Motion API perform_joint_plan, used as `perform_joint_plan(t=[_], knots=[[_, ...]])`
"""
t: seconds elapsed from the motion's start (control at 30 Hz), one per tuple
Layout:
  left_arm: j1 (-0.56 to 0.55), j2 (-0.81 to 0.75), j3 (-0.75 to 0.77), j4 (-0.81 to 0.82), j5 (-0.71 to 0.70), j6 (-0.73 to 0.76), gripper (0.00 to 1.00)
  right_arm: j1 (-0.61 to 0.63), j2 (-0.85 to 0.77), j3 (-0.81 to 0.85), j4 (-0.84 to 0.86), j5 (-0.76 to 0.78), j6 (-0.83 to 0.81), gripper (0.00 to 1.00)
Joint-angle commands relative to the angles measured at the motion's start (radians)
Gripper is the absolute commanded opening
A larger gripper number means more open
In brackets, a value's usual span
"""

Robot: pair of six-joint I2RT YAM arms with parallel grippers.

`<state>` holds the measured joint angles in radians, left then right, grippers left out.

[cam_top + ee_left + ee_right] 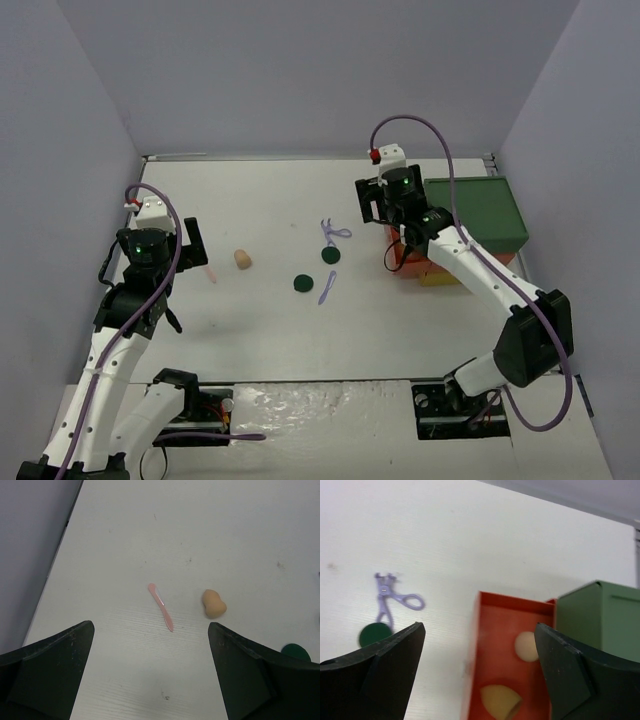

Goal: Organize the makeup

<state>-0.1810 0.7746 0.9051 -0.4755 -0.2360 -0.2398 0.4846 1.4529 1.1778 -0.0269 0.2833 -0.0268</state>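
Makeup bits lie spread over a white table (250, 190), w/ 2 already put away. 2 sponges sit inside an open red drawer (502, 622): a pale round sponge (526, 646) and a yellower sponge (501, 700), apart from each other, the yellower one at the bottom edge of the right wrist view. A 3rd, the tan sponge (243, 260), lies on the table left of centre, w/ a pink stick (210, 272) near it on its left, not touching.

Mid-table there is a lilac curler (335, 233) w/ scissor-style loops. A dark green disc (330, 255) is just beside its lower end; can't tell if they touch. A 2nd green disc (300, 284) lies nearer the arms, and a lilac stick (327, 288) is close on its right, apart from it.

The right gripper (479, 627) hangs over the red drawer, jaws spread wide, nothing btwn them: released. The left gripper (151, 625) hovers above the pink stick & tan sponge, jaws fully spread too, holding nothing.

The drawer sits against a big green-topped box (475, 210) at the table's right side; orange & yellow layers show below the red. Pale walls close the table in on 3 sides.
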Motion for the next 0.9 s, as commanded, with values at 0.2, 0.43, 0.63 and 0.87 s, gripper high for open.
perform_joint_plan(t=[0.2, 0.43, 0.63, 0.87], knots=[[0.01, 0.001, 0.057, 0.035, -0.007, -0.01, 0.97, 0.261, 0.284, 0.289, 0.094, -0.372, -0.078, 0.92], [0.012, 0.004, 0.054, 0.038, -0.014, -0.015, 0.97, 0.363, 0.576, 0.496, 0.124, -0.464, -0.105, 0.91], [0.02, 0.011, 0.052, 0.044, -0.006, -0.019, 0.97, 0.428, 0.723, 0.604, 0.195, -0.452, -0.08, 0.9], [0.021, 0.015, 0.052, 0.044, 0.0, -0.024, 0.97, 0.451, 0.858, 0.668, 0.269, -0.45, -0.035, 0.83]])
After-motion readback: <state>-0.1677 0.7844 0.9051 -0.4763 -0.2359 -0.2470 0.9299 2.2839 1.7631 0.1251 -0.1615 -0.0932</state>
